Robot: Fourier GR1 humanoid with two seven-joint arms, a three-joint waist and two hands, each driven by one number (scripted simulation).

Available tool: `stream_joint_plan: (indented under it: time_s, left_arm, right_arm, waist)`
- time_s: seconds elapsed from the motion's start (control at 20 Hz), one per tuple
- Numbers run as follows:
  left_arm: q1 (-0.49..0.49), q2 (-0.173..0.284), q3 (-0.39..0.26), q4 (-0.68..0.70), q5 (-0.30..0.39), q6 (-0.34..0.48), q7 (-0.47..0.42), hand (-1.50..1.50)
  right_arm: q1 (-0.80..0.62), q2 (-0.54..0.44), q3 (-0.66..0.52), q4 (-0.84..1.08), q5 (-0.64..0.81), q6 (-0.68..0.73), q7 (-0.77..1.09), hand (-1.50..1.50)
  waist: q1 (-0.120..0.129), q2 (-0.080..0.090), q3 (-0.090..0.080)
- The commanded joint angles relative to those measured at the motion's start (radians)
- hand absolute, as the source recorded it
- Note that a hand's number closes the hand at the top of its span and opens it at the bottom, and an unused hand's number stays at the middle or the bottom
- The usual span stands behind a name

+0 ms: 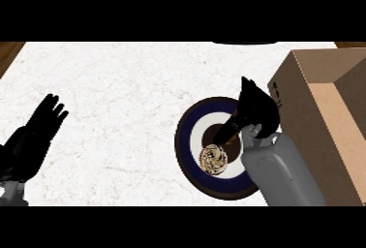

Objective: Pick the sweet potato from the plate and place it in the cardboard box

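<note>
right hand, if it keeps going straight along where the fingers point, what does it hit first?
The right hand points away from the robot, past the plate rim. Only bare counter lies ahead; the cardboard box sits alongside to its right. Its height above the counter is unclear.

navy-and-white ringed plate (187,145), brown cardboard box (314,87)

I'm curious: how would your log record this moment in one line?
right hand open above plate | sweet potato on plate, not held | left hand resting open | cardboard box right

Kitchen, white marble counter (129,97), plate (187,145)
</note>
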State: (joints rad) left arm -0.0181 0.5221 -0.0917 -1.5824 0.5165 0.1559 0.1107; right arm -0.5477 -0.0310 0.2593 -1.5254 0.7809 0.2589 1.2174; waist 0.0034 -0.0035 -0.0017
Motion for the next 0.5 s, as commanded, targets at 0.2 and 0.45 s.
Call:
stream_joint_plan:
  time_s: [0.2,0.45]
  left_arm:
    - [0.014,0.018,0.023,-0.072,-0.007,-0.002,0.058,0.0]
    - [-0.027,-0.031,0.011,-0.001,-0.047,0.003,0.035,0.0]
  right_arm:
    - [-0.063,0.03,-0.024,0.002,0.033,0.113,0.206,-1.5]
    - [-0.065,0.03,-0.006,0.075,0.052,0.088,0.144,-1.5]
  waist:
    - [0.003,-0.002,0.001]
    - [-0.002,0.003,0.001]
